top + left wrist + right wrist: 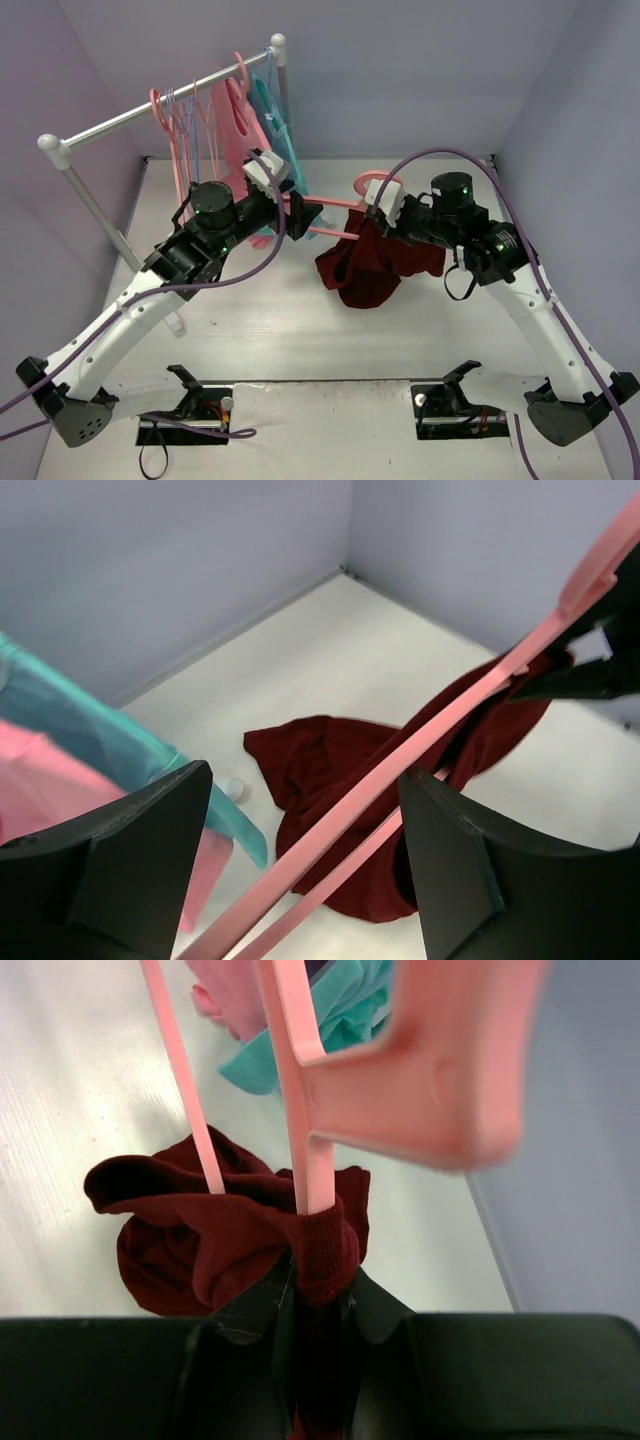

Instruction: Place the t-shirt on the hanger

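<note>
The maroon t-shirt (375,265) hangs bunched from my right gripper (374,222), its lower part on the table. The salmon-pink hanger (330,231) runs between the two grippers, hook up near the right one. In the right wrist view my right gripper (320,1280) is shut on the t-shirt's ribbed collar (330,1245), which is wrapped around one hanger arm (310,1150). In the left wrist view my left gripper (305,775) is open; the hanger's two bars (440,725) pass between its wide-apart fingers, above the t-shirt (320,760).
A clothes rack with a white rod (160,110) stands at the back left, carrying a pink garment (235,120), a teal garment (272,125) and thin lavender hangers (185,125). Its near post (100,215) stands beside my left arm. Walls enclose three sides.
</note>
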Motion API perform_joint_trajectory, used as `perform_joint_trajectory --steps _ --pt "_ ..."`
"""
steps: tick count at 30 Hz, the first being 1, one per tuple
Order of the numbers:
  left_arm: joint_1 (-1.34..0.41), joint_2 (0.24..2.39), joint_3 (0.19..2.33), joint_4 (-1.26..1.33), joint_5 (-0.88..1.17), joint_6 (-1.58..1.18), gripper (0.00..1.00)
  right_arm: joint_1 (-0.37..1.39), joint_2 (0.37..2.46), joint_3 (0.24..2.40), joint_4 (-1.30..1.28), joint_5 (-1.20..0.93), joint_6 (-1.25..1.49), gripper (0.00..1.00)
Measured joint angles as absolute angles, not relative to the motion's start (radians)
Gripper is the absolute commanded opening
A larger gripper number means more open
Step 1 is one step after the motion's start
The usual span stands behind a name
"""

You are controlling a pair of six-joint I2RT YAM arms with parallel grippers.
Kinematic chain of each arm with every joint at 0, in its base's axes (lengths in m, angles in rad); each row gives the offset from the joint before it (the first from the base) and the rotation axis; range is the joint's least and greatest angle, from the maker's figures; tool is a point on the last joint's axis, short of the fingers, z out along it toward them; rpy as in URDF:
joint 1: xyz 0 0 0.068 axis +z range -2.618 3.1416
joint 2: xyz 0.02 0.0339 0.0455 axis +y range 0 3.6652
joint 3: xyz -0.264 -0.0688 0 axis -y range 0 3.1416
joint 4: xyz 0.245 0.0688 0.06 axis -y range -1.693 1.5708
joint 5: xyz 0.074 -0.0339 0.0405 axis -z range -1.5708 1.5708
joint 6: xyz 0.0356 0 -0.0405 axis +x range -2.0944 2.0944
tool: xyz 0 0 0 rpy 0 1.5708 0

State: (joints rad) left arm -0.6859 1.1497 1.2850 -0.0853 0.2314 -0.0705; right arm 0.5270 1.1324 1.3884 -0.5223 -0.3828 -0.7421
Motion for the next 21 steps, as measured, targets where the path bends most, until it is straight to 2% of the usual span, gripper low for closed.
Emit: perform_joint_trajectory --steps 8,13,21 --pt "-0.715 0.947 1.202 -0.089 -0.053 -0.306 0.69 0.526 1.104 1.384 -0.500 -0.373 -0.723 0.00" --pt "-0.719 0.913 1.212 -0.122 -0.216 -0.334 0.69 0.525 1.090 1.357 -0.517 -0.349 -0.710 0.00" --pt "-0.721 0.847 1.291 -0.144 -0.340 -0.345 0.69 0.523 1.090 1.317 -0.530 -0.327 -0.698 0.00"
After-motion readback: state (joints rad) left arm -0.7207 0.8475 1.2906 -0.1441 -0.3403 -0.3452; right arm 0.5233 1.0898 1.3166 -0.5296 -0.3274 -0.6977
